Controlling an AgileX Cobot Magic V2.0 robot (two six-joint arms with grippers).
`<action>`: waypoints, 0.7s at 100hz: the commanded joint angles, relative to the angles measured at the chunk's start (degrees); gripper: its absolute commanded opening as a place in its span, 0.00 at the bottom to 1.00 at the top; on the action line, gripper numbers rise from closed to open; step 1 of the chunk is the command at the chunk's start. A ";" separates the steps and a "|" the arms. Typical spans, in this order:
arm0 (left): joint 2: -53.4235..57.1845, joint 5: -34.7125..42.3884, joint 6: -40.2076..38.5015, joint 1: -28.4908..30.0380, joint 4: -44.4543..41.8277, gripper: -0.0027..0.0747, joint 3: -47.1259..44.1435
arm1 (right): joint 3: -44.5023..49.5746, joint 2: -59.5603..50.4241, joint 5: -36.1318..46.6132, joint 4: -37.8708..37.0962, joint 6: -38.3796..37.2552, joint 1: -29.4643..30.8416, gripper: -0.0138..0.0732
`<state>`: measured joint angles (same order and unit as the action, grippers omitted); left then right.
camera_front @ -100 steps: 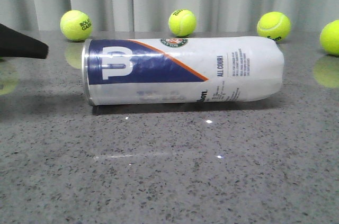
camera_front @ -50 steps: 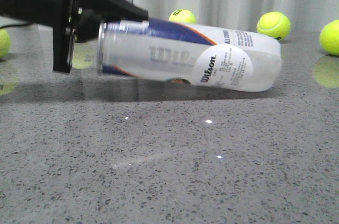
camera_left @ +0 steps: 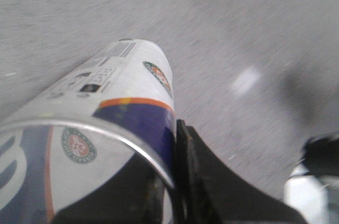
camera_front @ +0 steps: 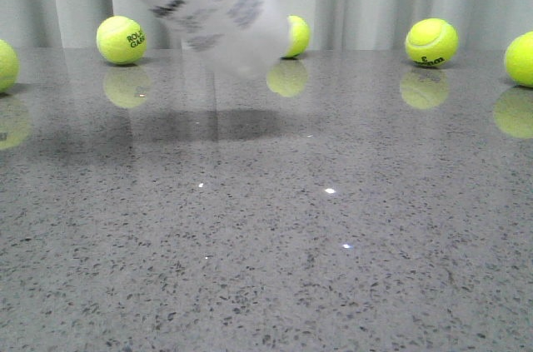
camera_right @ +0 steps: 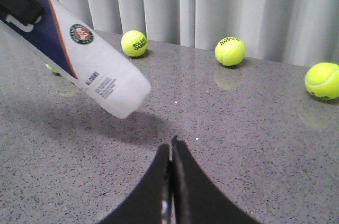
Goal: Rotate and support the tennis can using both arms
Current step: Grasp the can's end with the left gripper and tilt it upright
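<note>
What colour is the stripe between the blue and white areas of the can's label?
Orange, a thin stripe on the tennis can, clearest in the right wrist view.

The tennis can [camera_front: 218, 9] is held tilted in the air above the far left part of the table [camera_front: 333, 269], its lower end pointing down and to the right, clear of the surface. Its upper end is gripped by the left gripper [camera_left: 175, 192], one finger laid along the rim. Tennis balls are lined up along the far edge: one at the left edge [camera_front: 5, 65], one left of the can [camera_front: 122, 40], one partly hidden behind the can's lower end [camera_front: 297, 36], one further right [camera_front: 431, 42] and one at the right edge [camera_front: 520, 58]. The right gripper [camera_right: 170, 181], fingers pressed together, is held well above the table, nearer than the can and apart from it.
</note>
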<state>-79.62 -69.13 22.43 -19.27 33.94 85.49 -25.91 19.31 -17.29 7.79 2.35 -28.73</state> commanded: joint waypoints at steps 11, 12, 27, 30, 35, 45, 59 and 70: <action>0.98 -4.10 -12.37 -12.80 -22.69 0.01 10.96 | -1.30 0.18 4.55 -0.54 0.23 0.24 0.09; 0.88 -4.10 -12.34 -13.31 -23.20 0.01 11.12 | -1.30 0.18 4.55 -0.54 0.23 0.24 0.09; -0.66 -4.10 -12.34 -22.57 -32.10 0.01 12.65 | -1.30 0.18 4.55 -0.54 0.23 0.24 0.09; -1.19 -4.10 -12.34 -23.82 -33.40 0.01 12.65 | -1.30 0.18 4.55 -0.54 0.23 0.24 0.09; -2.09 -4.10 -12.34 -25.44 -35.14 0.01 12.65 | -1.30 0.18 4.55 -0.54 0.23 0.24 0.09; -3.80 -4.10 -12.34 -26.39 -36.18 0.01 12.65 | -1.30 0.18 4.55 -0.54 0.23 0.24 0.09; -5.41 -4.10 -11.97 -26.39 -36.45 0.03 12.65 | -1.30 0.18 4.55 -0.54 0.23 0.24 0.09; -6.43 -4.10 -11.67 -26.39 -36.45 0.20 12.65 | -1.30 0.18 4.55 -0.54 0.23 0.24 0.09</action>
<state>-87.22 -72.38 10.83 -45.15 -2.47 96.36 -25.91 19.29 -17.29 7.79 2.35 -28.73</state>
